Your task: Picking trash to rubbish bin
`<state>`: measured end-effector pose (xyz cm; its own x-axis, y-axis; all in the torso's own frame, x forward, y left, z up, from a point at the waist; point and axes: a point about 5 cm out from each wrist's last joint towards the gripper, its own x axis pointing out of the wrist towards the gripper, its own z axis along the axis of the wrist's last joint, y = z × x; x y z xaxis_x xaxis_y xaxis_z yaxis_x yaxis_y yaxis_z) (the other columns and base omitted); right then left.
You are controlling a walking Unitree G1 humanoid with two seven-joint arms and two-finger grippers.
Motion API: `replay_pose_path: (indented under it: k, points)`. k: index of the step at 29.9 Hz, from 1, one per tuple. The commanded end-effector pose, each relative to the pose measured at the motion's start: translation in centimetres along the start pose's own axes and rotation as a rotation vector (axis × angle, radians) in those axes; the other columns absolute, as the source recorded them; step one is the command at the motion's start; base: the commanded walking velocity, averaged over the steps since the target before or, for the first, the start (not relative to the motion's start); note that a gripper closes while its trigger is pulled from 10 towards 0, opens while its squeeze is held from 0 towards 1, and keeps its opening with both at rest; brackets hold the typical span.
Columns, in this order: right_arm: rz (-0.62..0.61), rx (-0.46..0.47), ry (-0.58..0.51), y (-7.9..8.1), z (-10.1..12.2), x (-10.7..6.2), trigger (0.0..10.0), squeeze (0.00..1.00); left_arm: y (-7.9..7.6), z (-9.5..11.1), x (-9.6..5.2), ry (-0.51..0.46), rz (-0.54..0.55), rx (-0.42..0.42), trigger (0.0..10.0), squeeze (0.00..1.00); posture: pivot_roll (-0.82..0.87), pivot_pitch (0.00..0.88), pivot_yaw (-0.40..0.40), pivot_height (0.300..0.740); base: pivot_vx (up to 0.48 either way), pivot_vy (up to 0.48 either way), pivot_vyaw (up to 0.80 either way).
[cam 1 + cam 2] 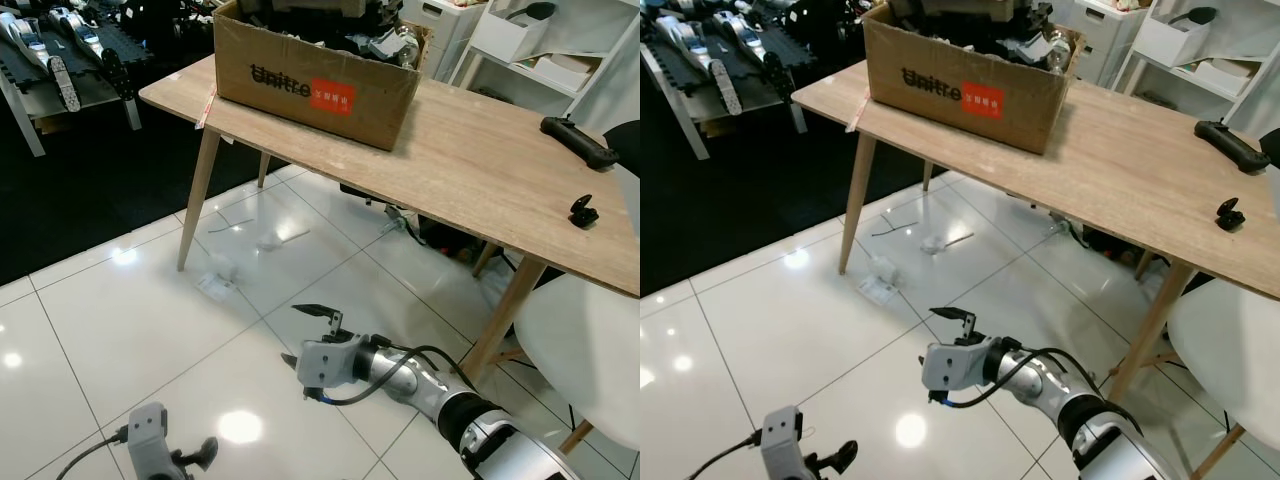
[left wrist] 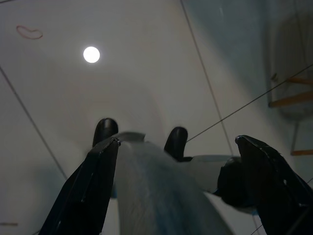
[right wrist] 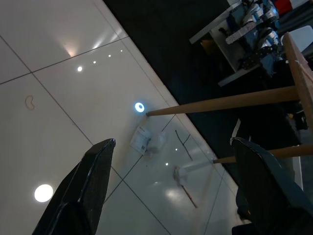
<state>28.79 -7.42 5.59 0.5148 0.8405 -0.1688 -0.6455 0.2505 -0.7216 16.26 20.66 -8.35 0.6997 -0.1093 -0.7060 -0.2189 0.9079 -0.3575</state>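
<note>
A glossy white tiled floor (image 1: 120, 320) spreads out in front of a light wooden counter (image 1: 470, 160) on slanted legs. The counter is the landmark for everything here.

On the counter's near-left end sits an open brown cardboard box (image 1: 310, 85) with dark lettering and a red label, filled with dark parts. Towards the counter's far right end lie a black handheld controller (image 1: 578, 140) and, nearer the front edge, a small black clip-like object (image 1: 583, 211).

The trash lies on the floor under and just in front of the counter's left end: a crumpled white wrapper (image 1: 218, 278) close to the front-left leg, a second pale scrap (image 1: 272, 240) with a thin stick beside it further under the counter, and a thin dark wire (image 1: 228, 224) nearby.

The right gripper (image 1: 308, 336) is stretched out high above the floor, at about counter-top height, in front of the counter's middle and apart from the trash. Its two black fingers (image 3: 90, 186) are spread wide apart with nothing between them, and the right wrist view looks between them towards the wrapper and scraps.

The left gripper (image 2: 181, 186) hangs low, well in front of the counter and furthest from it. Its fingers are also apart and empty, above the robot's own leg and feet.

A white chair seat (image 1: 585, 360) stands by the counter's right front leg.
</note>
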Motion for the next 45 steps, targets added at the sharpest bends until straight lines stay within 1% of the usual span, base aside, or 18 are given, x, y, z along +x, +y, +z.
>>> replay_pose_path:
  k: [1, 5, 10, 12, 20, 25, 31, 36, 39, 40, 42, 43, 45]
  points:
    - [0.002, 0.000, 0.004, 0.1, -0.2, -0.3, 10.0, 0.00, -0.1, -1.1, -0.2, 0.045, -0.006, 0.006, 10.0, 0.00, 0.16, 0.064, -0.065, 0.740, 0.000, 0.000, 0.00]
    - [-0.023, 0.002, 0.014, 0.1, -0.5, -0.7, 10.0, 0.00, 0.0, -1.1, -0.2, 0.054, -0.006, 0.008, 10.0, 0.00, 0.15, 0.062, -0.049, 0.740, 0.000, 0.000, 0.00]
    - [-0.021, 0.003, 0.026, 0.1, -0.7, -0.9, 10.0, 0.00, -0.2, -0.6, 0.0, 0.053, -0.021, 0.031, 10.0, 0.00, 0.13, 0.062, -0.040, 0.740, 0.000, 0.000, 0.00]
    - [-0.020, 0.004, 0.029, 0.1, -0.7, -0.9, 10.0, 0.00, -0.4, -0.1, 0.2, 0.050, -0.029, 0.044, 10.0, 0.00, 0.12, 0.059, -0.036, 0.740, 0.000, 0.000, 0.00]
    - [-0.013, 0.002, 0.025, 0.0, -0.7, -0.9, 10.0, 0.00, -1.0, 0.5, 0.6, 0.030, -0.052, 0.047, 10.0, 0.00, 0.12, 0.060, -0.046, 0.740, 0.000, 0.000, 0.00]
    - [-0.010, 0.001, 0.020, 0.0, -0.6, -0.9, 10.0, 0.00, -1.3, 0.2, 0.6, 0.027, -0.058, 0.035, 10.0, 0.00, 0.13, 0.061, -0.050, 0.740, 0.000, 0.000, 0.00]
    - [-0.005, -0.003, 0.010, 0.1, -0.5, -0.7, 10.0, 0.00, -1.1, -0.8, 0.2, 0.053, -0.055, 0.029, 10.0, 0.00, 0.13, 0.070, -0.047, 0.740, 0.000, 0.000, 0.00]
    - [-0.007, -0.004, 0.011, 0.1, -0.6, -0.9, 10.0, 0.00, -1.0, -1.1, 0.2, 0.061, -0.046, 0.026, 10.0, 0.00, 0.16, 0.060, -0.100, 0.740, 0.000, 0.000, 0.00]
    - [-0.010, -0.003, 0.017, 0.1, -0.7, -1.1, 10.0, 0.00, -0.9, -1.1, 0.1, 0.043, -0.026, -0.004, 10.0, 0.00, 0.16, 0.060, -0.100, 0.740, 0.000, 0.000, 0.00]
    - [-0.010, -0.002, 0.019, 0.1, -0.8, -1.1, 10.0, 0.00, -0.8, -1.1, 0.1, 0.038, -0.022, -0.013, 10.0, 0.00, 0.17, 0.063, -0.124, 0.740, 0.000, 0.000, 0.00]
    - [-0.010, -0.001, 0.019, 0.2, -0.8, -1.2, 10.0, 0.00, -0.8, -1.2, 0.0, 0.035, -0.018, -0.019, 10.0, 0.00, 0.16, 0.060, -0.129, 0.740, 0.000, 0.000, 0.00]
    - [-0.011, 0.001, 0.020, 0.3, -0.8, -1.2, 10.0, 0.00, -0.7, -1.4, 0.0, 0.037, -0.015, -0.023, 10.0, 0.00, 0.16, 0.060, -0.147, 0.740, 0.000, 0.000, 0.00]
    - [-0.014, 0.003, 0.018, 0.3, -0.9, -1.3, 10.0, 0.00, -0.6, -1.6, -0.1, 0.035, -0.007, -0.030, 10.0, 0.00, 0.19, 0.063, -0.160, 0.740, 0.000, 0.000, 0.00]
